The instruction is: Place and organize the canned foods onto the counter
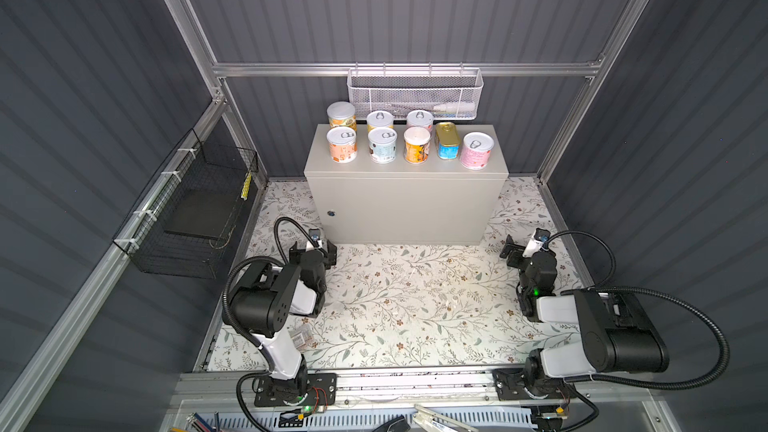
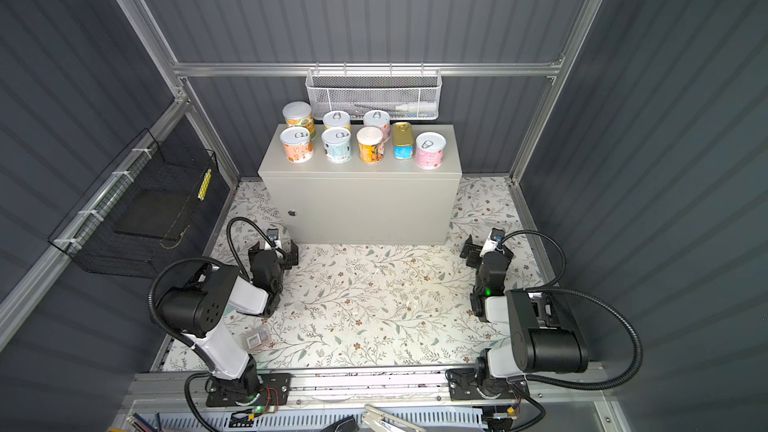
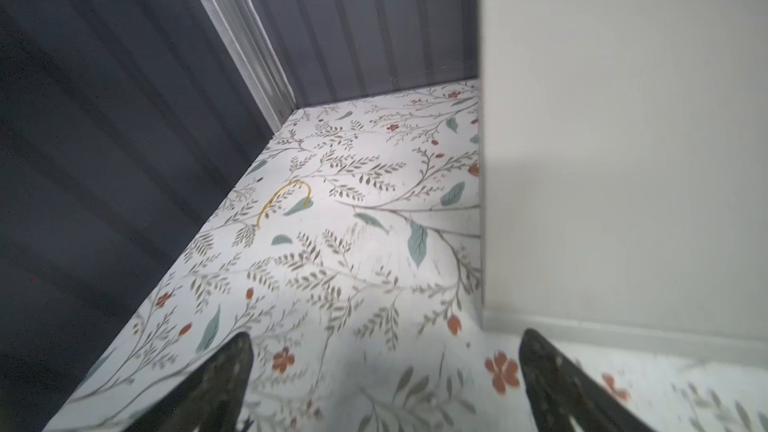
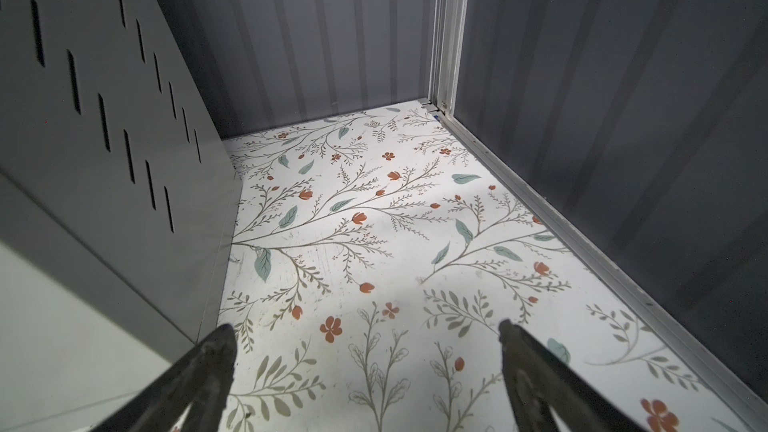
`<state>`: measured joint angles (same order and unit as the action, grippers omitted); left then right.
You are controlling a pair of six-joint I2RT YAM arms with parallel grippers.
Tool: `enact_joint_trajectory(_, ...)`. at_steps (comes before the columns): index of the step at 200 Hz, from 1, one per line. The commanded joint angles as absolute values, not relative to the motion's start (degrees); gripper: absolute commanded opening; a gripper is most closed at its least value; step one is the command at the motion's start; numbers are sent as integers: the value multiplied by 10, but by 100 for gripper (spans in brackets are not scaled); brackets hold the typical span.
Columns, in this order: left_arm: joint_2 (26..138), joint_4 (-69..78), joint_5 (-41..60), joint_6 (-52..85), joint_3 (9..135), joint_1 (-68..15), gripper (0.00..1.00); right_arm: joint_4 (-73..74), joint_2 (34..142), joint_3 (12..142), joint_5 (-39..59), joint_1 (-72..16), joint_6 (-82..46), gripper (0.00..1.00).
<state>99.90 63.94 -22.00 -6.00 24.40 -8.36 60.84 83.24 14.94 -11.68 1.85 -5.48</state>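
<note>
The canned foods stand in two rows on the counter (image 1: 407, 209) (image 2: 365, 209) in both top views. Three round cans are at the back, among them an orange one (image 1: 341, 115). The front row has a peach can (image 1: 342, 144), a blue one (image 1: 382, 145), a yellow one (image 1: 417, 145), a gold rectangular tin (image 1: 447, 141) and a pink can (image 1: 477, 150). My left gripper (image 1: 313, 255) (image 3: 386, 338) hangs open and empty low over the floral floor, beside the counter's (image 3: 623, 139) front left corner. My right gripper (image 1: 513, 252) (image 4: 365, 328) is open and empty near the counter's slotted right side (image 4: 104, 118).
A white mesh basket (image 1: 413, 93) hangs on the back rail above the cans. A black wire basket (image 1: 191, 209) hangs on the left wall. A small clear packet with a barcode (image 2: 257, 338) lies by the left arm's base. A yellow rubber band (image 3: 286, 201) lies near the left wall.
</note>
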Motion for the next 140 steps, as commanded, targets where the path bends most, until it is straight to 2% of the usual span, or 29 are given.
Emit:
enact_joint_trajectory(1, 985, 526, -129, -8, 271, -44, 100, 583, 833, 171, -106, 19, -49, 99)
enact_joint_trajectory(29, 986, 527, -127, -8, 271, -44, 100, 616, 835, 155, -67, 19, -34, 99)
enact_joint_trajectory(68, 985, 528, -127, -8, 270, -44, 100, 574, 835, 178, -55, 19, -29, 99)
enact_joint_trajectory(91, 986, 529, -127, -9, 271, -44, 100, 571, 835, 179, -13, 19, -15, 99)
enact_joint_trajectory(140, 986, 530, -128, -9, 270, -44, 100, 570, 835, 179, -14, 20, -15, 99)
